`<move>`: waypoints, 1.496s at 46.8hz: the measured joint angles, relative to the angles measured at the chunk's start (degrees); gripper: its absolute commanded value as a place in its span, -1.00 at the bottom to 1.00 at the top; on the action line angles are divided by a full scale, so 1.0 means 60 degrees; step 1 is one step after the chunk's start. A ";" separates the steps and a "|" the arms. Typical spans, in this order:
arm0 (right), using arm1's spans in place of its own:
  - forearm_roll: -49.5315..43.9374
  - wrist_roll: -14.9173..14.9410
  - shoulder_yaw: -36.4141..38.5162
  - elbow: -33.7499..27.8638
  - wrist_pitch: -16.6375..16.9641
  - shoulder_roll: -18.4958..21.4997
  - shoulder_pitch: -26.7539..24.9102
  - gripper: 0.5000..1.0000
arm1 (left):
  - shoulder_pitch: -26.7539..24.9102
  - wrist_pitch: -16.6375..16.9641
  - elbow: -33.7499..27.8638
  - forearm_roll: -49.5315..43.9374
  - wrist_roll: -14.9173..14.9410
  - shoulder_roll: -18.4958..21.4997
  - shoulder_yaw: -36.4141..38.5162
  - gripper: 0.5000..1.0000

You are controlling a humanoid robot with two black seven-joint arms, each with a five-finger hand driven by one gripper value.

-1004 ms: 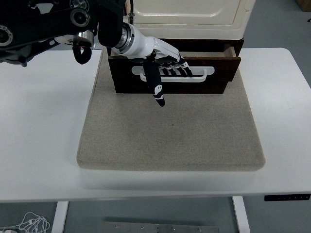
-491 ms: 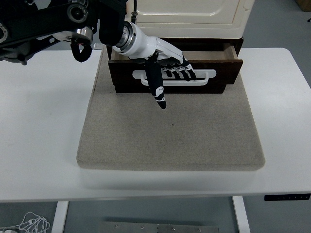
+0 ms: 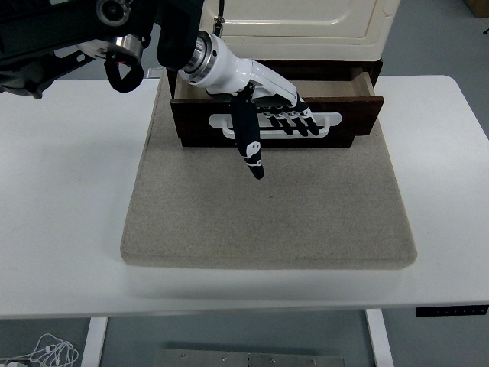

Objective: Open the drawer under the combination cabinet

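A dark brown drawer (image 3: 354,115) sticks out a short way from under the cream combination cabinet (image 3: 298,23), showing a strip of its inside along the top. A long white handle (image 3: 327,122) runs across the drawer front. My left hand (image 3: 279,116), white with black fingers, reaches in from the upper left. Its fingers (image 3: 294,122) are hooked into the handle's slot, while the thumb (image 3: 249,145) points down and forward, free of the drawer. My right arm does not show.
Cabinet and drawer stand at the back of a grey felt mat (image 3: 267,214) on the white table (image 3: 61,191). Bare table lies on both sides of the mat. White cables (image 3: 46,353) lie on the floor at the lower left.
My left hand has slid a little to the right along the handle, and the drawer front has come slightly nearer and shifted right with it.
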 measured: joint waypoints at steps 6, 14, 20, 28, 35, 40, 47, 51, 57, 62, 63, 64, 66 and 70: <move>0.0000 -0.0001 0.0000 0.0000 0.0000 0.0000 0.0000 0.70 | 0.0071 -0.0035 0.0004 -0.0115 -0.0024 0.0001 -0.0817 1.00; 0.0000 -0.0001 0.0000 0.0000 0.0000 0.0000 0.0000 0.70 | 0.0179 -0.0035 0.0074 -0.0463 -0.0081 -0.0065 -0.2357 1.00; 0.0001 -0.0001 0.0000 0.0000 0.0000 0.0000 -0.0001 0.70 | 0.0197 -0.0035 0.0097 -0.0978 -0.0139 -0.0094 -0.3272 1.00; 0.0001 -0.0003 0.0000 0.0000 0.0000 0.0000 -0.0001 0.70 | 0.0263 -0.0034 0.0513 -0.1130 -0.0559 -0.0142 -0.5031 1.00; 0.0002 -0.0003 0.0000 0.0000 0.0000 0.0000 -0.0001 0.70 | 0.0416 -0.0034 0.1437 -0.1316 -0.1132 -0.0591 -0.6490 1.00; 0.0003 -0.0001 0.0000 0.0000 0.0000 0.0000 0.0001 0.70 | 0.0451 -0.0033 0.2211 -0.1380 -0.1460 -0.0804 -0.7487 1.00; 0.0003 0.0000 0.0000 0.0000 0.0000 0.0000 0.0002 0.70 | 0.0290 0.0658 0.3395 -0.1377 -0.2168 -0.0920 -0.8342 1.00; 0.0003 -0.0001 0.0000 0.0000 0.0000 0.0000 -0.0002 0.70 | 0.0075 0.1413 0.3933 -0.1375 -0.2772 -0.0837 -0.8545 1.00; 0.0003 -0.0002 0.0000 0.0000 0.0000 0.0000 0.0000 0.70 | -0.0002 0.2723 0.4647 -0.1387 -0.3397 -0.0605 -0.8757 1.00; 0.0003 -0.0003 0.0000 0.0000 0.0000 0.0000 -0.0002 0.70 | 0.0118 0.3551 0.4843 -0.1394 -0.3528 -0.0089 -0.8935 1.00; 0.0003 -0.0003 0.0000 0.0000 0.0000 0.0000 -0.0003 0.70 | 0.0137 0.3697 0.4880 -0.1413 -0.3536 0.0019 -0.8947 1.00; 0.0003 -0.0002 0.0000 0.0000 0.0000 0.0000 0.0000 0.70 | 0.0162 0.3895 0.4965 -0.1449 -0.3544 0.0153 -0.8959 1.00; 0.0003 0.0000 0.0000 0.0000 0.0000 0.0000 0.0002 0.70 | 0.0244 0.4208 0.5207 -0.1576 -0.3551 0.0306 -0.8978 1.00; 0.0003 -0.0002 0.0000 0.0000 0.0000 0.0000 -0.0003 0.70 | 0.0371 0.4747 0.5875 -0.2080 -0.3551 0.0404 -0.8970 1.00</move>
